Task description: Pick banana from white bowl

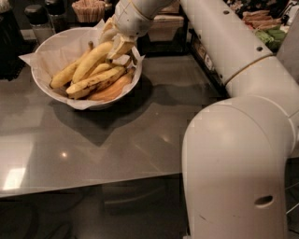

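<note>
The white bowl (46,88) with a crinkled paper liner stands on the grey table at the upper left. It holds several bananas. The plump yellow banana (91,61) lies on top, slanting up to the right. A thinner brown-spotted banana (96,80) and an orange-tinted one (112,90) lie below it. My gripper (115,39) reaches down over the bowl's far right rim, right at the upper end of the plump banana. The gripper hides that end.
My white arm (233,70) sweeps from the lower right across to the bowl. Dark shakers (37,18) and a toothpick holder (88,9) stand behind the bowl. Trays of food (266,28) sit at the upper right. The table's near edge (93,184) runs across below.
</note>
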Motion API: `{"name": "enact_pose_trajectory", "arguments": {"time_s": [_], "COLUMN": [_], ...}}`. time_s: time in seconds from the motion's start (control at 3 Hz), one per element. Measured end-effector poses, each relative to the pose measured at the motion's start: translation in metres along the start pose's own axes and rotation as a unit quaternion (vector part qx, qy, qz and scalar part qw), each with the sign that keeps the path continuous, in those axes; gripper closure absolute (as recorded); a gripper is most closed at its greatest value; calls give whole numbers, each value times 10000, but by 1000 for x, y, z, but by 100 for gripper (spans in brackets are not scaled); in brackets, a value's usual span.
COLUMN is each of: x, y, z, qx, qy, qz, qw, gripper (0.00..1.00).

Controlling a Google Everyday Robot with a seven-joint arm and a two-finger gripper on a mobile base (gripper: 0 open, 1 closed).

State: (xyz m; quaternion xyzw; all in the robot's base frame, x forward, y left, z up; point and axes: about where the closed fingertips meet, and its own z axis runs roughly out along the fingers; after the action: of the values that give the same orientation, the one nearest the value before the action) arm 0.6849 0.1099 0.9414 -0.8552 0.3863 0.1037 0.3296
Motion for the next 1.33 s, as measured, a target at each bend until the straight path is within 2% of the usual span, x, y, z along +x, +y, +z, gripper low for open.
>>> {"name": "enact_pose_trajectory", "arguments": {"time_s": [0.33, 0.67, 1.0, 1.33], "x": [-10, -25, -63, -99], "y": [-1, 15, 37, 71], "z": [-28, -70, -108, -139], "qx": [340, 887, 1449, 1779], "qy": [-311, -1034, -1910, -2394], "qz": [172, 530, 902, 1293], "qw": [9988, 9893, 9666, 9457], "gripper": [100, 100, 100, 100]}}
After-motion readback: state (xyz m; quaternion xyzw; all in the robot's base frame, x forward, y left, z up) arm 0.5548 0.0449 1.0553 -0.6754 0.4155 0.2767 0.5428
